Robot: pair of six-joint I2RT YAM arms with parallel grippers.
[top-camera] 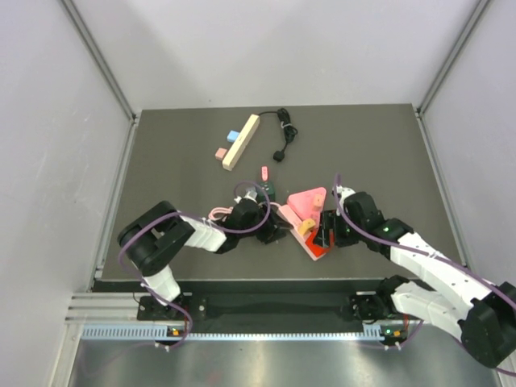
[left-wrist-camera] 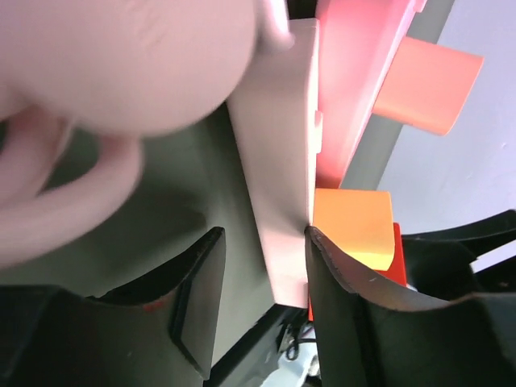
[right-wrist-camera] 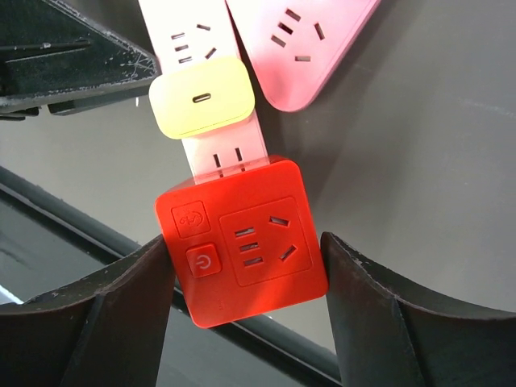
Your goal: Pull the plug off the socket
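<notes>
A red cube plug (right-wrist-camera: 242, 242) with a power button is plugged into the near end of a pale pink power strip (right-wrist-camera: 222, 153). My right gripper (right-wrist-camera: 246, 250) is shut on the cube, a finger against each side; in the top view this gripper (top-camera: 325, 239) covers part of the cube (top-camera: 316, 248). A yellow plug (right-wrist-camera: 201, 97) sits further up the strip. My left gripper (left-wrist-camera: 262, 238) straddles the strip's (left-wrist-camera: 278, 161) other side. Its right finger (left-wrist-camera: 339, 274) touches the strip and its left finger (left-wrist-camera: 201, 282) stands a little off. In the top view this gripper (top-camera: 272, 232) is left of the strip.
A darker pink strip (top-camera: 302, 197) carrying an orange plug (top-camera: 320, 199) lies against the pale one. A pink cable (left-wrist-camera: 72, 201) loops by my left wrist. Further back lie a cream strip (top-camera: 241, 141), a black cable and plug (top-camera: 282, 133), and small blue (top-camera: 232, 135) and pink (top-camera: 219, 152) blocks.
</notes>
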